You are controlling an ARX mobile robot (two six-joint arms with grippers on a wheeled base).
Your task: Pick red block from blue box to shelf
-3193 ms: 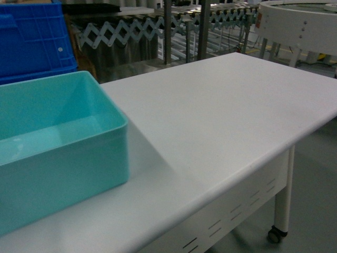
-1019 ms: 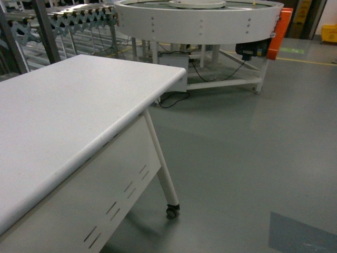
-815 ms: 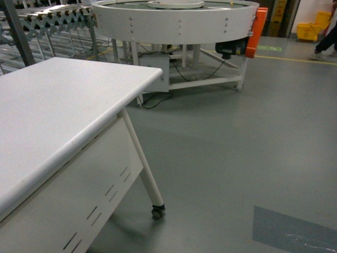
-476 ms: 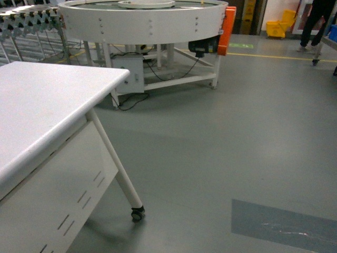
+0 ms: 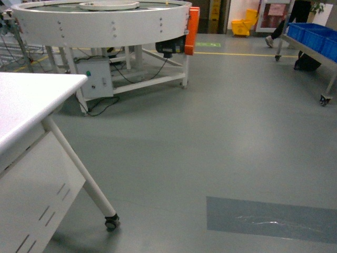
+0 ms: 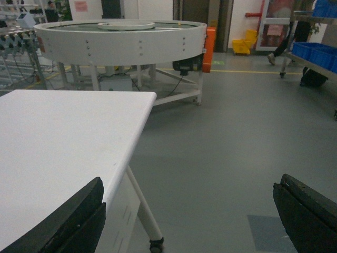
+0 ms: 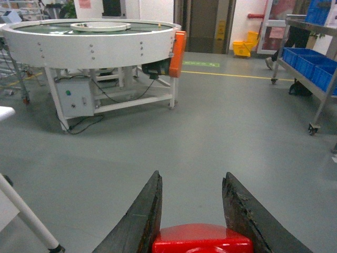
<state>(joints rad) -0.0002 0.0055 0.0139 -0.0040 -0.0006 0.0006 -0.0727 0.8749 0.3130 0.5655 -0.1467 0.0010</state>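
The red block [image 7: 202, 240] sits low between the dark fingers of my right gripper [image 7: 192, 175], which is shut on it; only its top shows, above the grey floor. My left gripper [image 6: 190, 179] is open wide with nothing between its fingers [image 6: 79, 216], hanging over the corner of the white table [image 6: 63, 137]. The shelf [image 5: 316, 39], a silver metal rack on casters that carries dark blue crates, stands far off at the right; the right wrist view shows the shelf [image 7: 322, 87] at its right edge. The blue box is out of view. Neither gripper shows in the head view.
The white table [image 5: 26, 100] on a castered leg [image 5: 110, 221] fills the left. Behind it stands a large round white conveyor [image 5: 105, 21] with an orange panel [image 5: 191, 29]. A yellow mop bucket [image 5: 242, 26] and a person's legs [image 5: 295, 13] are far back. Grey floor lies between.
The head view has swung right, off the turquoise box and tabletop and onto the floor. The table has slid to the left edge, and the rack with blue crates has come into view.
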